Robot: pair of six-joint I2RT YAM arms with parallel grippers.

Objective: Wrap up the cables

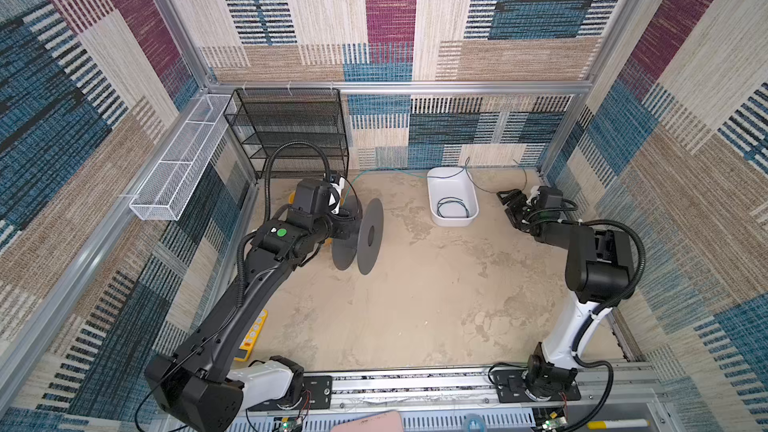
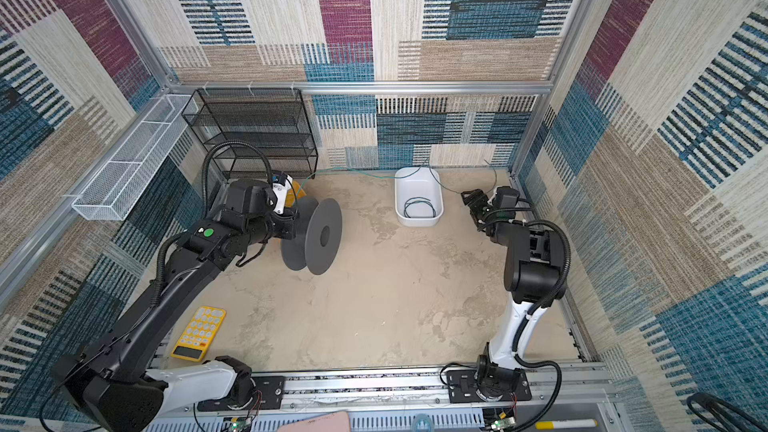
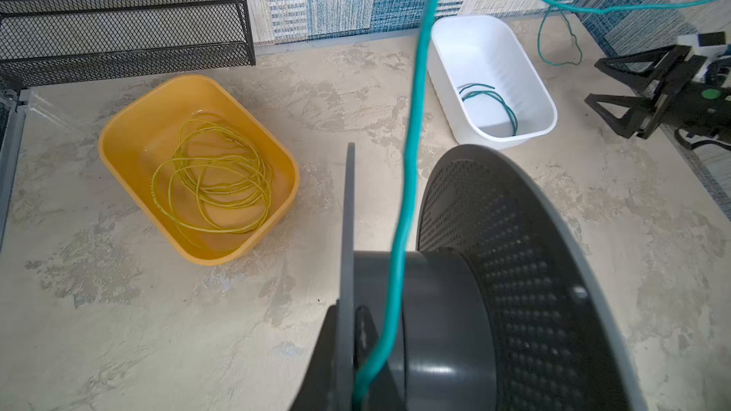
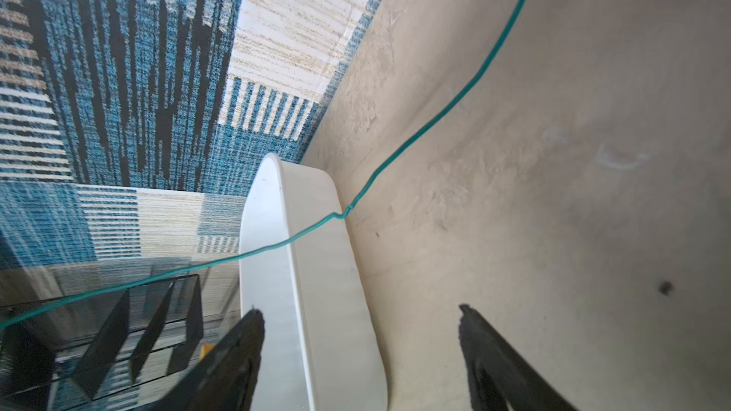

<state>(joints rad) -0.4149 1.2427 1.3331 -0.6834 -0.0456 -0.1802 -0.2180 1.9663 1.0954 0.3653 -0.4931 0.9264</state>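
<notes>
My left gripper (image 2: 293,224) clamps grey plastic spool (image 2: 322,236) | right gripper (image 4: 360,345) gapes empty, nearer | thin teal-green cable (image 4: 411,140) crosses white tub (image 4: 316,290) rim ahead of it, by back edge.

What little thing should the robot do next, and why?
Probably the open right claw should ease forward and close on the thin teal wire. It lies loose across the white plastic tub just ahead of that claw, while the shut left claw holds the grey plastic spool it feeds; guiding it should keep winding tidy.
</notes>
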